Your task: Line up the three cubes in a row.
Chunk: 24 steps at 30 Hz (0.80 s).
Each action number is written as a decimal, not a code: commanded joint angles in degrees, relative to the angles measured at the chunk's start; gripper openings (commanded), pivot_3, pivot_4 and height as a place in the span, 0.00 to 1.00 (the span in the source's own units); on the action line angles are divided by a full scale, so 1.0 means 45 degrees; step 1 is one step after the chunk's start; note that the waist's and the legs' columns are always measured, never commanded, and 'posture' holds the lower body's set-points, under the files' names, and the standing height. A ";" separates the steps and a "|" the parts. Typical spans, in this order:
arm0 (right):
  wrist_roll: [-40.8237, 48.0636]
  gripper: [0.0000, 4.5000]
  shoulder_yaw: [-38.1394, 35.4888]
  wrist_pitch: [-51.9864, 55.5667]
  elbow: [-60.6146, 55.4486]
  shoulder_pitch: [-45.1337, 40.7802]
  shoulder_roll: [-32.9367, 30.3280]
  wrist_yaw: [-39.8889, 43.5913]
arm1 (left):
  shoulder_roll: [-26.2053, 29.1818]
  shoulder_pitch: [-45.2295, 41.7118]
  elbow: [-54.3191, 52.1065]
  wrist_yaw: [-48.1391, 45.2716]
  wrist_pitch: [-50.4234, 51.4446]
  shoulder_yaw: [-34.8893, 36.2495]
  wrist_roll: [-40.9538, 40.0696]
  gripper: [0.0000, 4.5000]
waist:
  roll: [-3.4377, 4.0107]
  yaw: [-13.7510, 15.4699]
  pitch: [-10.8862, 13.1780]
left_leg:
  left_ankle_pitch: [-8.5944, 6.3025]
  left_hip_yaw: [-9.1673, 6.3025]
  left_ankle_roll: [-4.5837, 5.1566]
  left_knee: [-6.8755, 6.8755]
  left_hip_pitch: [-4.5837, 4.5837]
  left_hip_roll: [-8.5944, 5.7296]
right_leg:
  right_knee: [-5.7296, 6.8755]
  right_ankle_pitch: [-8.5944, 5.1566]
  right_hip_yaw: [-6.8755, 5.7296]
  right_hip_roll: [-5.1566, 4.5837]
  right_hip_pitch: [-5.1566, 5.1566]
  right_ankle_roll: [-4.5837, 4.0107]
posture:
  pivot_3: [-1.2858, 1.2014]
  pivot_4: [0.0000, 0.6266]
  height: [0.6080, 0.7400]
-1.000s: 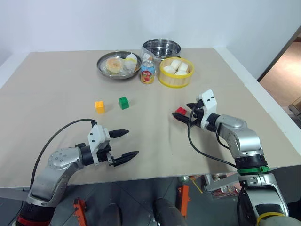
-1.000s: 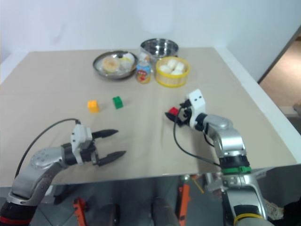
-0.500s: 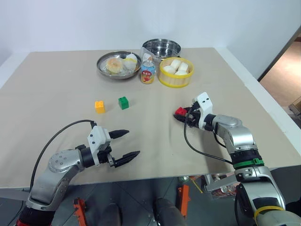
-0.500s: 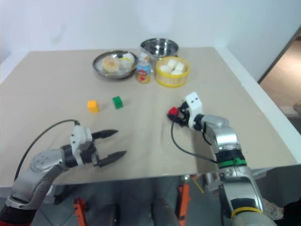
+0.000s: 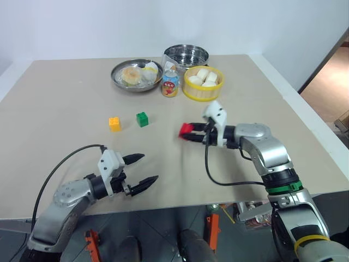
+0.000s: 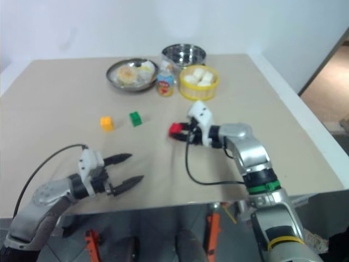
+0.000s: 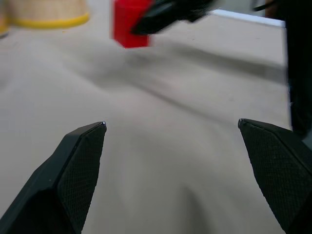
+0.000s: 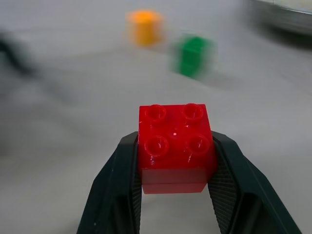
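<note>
Right now my right end effector [image 5: 190, 132] grips the red cube [image 8: 175, 146] by its flat sides above the surface [image 5: 65, 103]; it seems light, rigid, slick. Left end effector [image 5: 140, 170] gapes empty.

Bright, even light covers the tabletop [image 5: 65, 98], leaving only soft, faint shadows. The right wrist view blurs the green cube [image 8: 194, 55] and yellow-orange cube [image 8: 144, 27]; the red cube [image 8: 174, 146] stays sharp.

The right gripper [image 5: 190, 132], its fingers [image 8: 122, 180] now clamped on the red cube [image 5: 186, 129], carries it off the tabletop [image 5: 65, 103] toward nine o'clock, nearer the green cube [image 5: 142, 119].
</note>
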 commanded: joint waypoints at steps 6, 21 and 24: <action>-0.0812 0.28 0.1289 -0.1678 0.1678 -0.1389 0.0243 0.2091 | -0.0112 0.0742 -0.0991 0.0841 -0.0328 0.0448 0.0313 1.00 | 0.0000 0.0029 0.0003 | 0.0010 0.0004 -0.0014 0.0019 -0.0006 -0.0007 | 0.0000 0.0007 0.0001 -0.0004 0.0001 -0.0020 | 0.52 0.24 0.95; -0.1566 0.28 0.1256 -0.3243 0.4805 -0.2642 0.0264 0.4454 | 0.0103 0.0271 -0.0905 0.0369 -0.0375 0.0439 0.0171 1.00 | 0.0003 0.0017 0.0005 | 0.0009 0.0003 -0.0012 0.0002 -0.0001 -0.0005 | 0.0000 0.0009 -0.0002 -0.0002 -0.0003 -0.0021 | 0.52 0.24 0.95; -0.1720 0.28 0.1217 -0.3568 0.5212 -0.2759 0.0394 0.4576 | 0.0194 0.0217 -0.0945 0.0195 -0.0336 0.0345 0.0142 1.00 | 0.0003 0.0011 0.0004 | 0.0009 0.0003 -0.0012 0.0003 0.0001 -0.0005 | 0.0000 0.0011 -0.0001 -0.0001 -0.0003 -0.0024 | 0.52 0.24 0.95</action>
